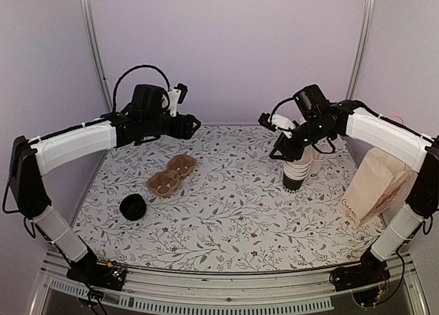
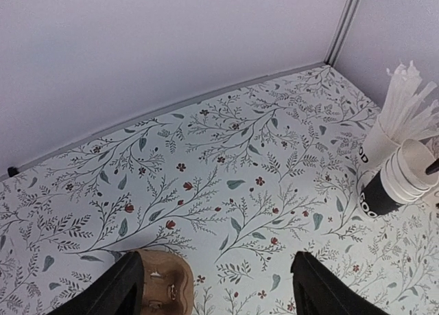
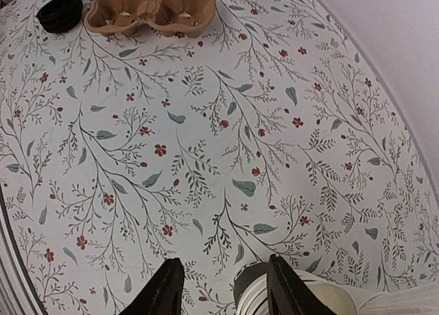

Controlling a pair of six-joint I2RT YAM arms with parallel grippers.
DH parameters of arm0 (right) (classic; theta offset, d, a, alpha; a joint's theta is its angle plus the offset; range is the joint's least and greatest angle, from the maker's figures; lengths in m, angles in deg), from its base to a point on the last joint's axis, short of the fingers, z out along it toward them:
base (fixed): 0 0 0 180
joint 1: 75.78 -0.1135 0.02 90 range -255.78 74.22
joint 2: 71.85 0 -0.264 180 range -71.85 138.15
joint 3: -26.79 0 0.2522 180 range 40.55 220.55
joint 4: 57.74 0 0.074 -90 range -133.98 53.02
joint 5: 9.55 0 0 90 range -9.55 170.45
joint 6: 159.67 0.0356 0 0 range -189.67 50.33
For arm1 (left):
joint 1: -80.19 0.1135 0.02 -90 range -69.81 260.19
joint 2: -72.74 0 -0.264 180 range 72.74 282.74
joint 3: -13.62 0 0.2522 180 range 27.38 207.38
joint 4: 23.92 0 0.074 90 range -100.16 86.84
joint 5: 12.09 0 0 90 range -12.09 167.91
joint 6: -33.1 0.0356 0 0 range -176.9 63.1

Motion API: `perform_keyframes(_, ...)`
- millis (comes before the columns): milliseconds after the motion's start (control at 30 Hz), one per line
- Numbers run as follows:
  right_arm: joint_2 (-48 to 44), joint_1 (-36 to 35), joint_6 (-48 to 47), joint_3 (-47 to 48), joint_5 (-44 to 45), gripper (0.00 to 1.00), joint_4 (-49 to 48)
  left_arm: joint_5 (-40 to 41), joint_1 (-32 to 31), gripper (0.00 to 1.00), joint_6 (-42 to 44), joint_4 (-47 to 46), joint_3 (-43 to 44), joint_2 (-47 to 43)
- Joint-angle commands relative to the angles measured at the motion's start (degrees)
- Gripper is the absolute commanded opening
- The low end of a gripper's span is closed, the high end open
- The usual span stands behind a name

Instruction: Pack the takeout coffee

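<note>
**Right tool spread at the cup stack, left tool wide over the carrier**

The right tool (image 3: 225, 260) hangs spread at the top of the stack of paper cups (image 1: 295, 172) on the far right of the table (image 1: 226, 226). In the wrist view one finger crosses the stack's white rim. The other stands clear beside it, with bare table between. A white cup of pale sticks (image 2: 379, 145) stands just beside the stack, and a brown paper bag (image 1: 376, 184) stands upright at the right edge. The left tool (image 2: 217, 257) is spread wide, holding nothing, above the far end of the cardboard cup carrier (image 1: 171, 175). A low black pile of lids (image 1: 132, 207) sits near the carrier's near end. A lidded coffee cup cannot be made out in any view.
</note>
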Motion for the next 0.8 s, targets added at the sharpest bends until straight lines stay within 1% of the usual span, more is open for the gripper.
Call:
perform_keyframes(0,1.66,2.20,2.24,1.60,4.77,0.43,6.25,-9.16,3.15,0.76,-7.06,-3.57,-2.31,2.67)
perform_keyframes(133,1.33,2.47,1.84,0.02,4.61,0.42,7.80,-9.44,2.49,0.76,-7.34,-5.33,-6.29,0.28)
perform_keyframes(267,1.29,2.47,2.43,-0.64,5.51,0.41,7.90,-10.62,2.38,0.76,-8.43,-2.97,-5.06,0.00)
perform_keyframes(367,1.20,2.60,2.88,-0.93,6.77,0.41,8.04,-12.03,2.22,0.75,-9.23,-3.36,-5.81,-0.80)
perform_keyframes(667,0.53,4.18,3.04,-2.62,9.53,0.40,8.94,-11.64,1.59,0.75,-8.29,-2.32,-5.68,-1.47)
perform_keyframes(767,0.50,4.31,3.09,-2.96,9.56,0.36,9.18,-11.33,1.54,0.75,-8.09,-1.73,-5.45,-1.56)
